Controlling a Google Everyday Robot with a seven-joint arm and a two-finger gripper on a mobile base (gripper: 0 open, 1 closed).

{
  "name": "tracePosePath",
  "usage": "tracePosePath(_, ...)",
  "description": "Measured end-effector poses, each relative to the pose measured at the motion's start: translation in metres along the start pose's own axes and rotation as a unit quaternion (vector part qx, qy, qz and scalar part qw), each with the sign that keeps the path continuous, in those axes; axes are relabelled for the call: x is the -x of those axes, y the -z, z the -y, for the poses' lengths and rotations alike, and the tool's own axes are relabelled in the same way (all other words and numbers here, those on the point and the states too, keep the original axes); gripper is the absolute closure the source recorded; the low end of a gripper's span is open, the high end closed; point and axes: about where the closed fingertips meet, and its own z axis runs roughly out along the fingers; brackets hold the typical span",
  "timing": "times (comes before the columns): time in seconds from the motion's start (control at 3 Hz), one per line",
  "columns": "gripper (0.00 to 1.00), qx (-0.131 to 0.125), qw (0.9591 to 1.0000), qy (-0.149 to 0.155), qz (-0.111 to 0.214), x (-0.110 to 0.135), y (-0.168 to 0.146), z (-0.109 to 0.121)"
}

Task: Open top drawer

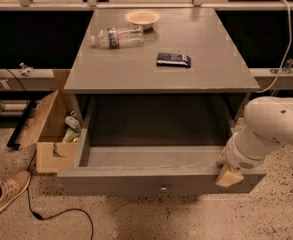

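Note:
The top drawer (136, 180) is a grey wooden drawer pulled far out of the grey cabinet (161, 64). Its deep box is empty. A small round metal knob (163, 188) sits at the centre of its front. My gripper (228, 173) is at the drawer's right front corner, at the top edge of the front panel. The white arm (271, 129) reaches in from the right. A tan fingertip pad shows over the front panel's edge.
On the cabinet top lie a plastic water bottle (117, 36), a shallow bowl (142, 18) and a dark snack packet (173, 59). An open cardboard box (48, 129) stands at the left. A person's shoe (6, 193) and a black cable (56, 214) are on the floor.

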Motion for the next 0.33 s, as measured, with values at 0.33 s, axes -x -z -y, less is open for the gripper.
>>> tracePosePath(0.33,0.0,0.005,0.9998,-0.006,0.019,-0.0078,0.0231,0.0163)
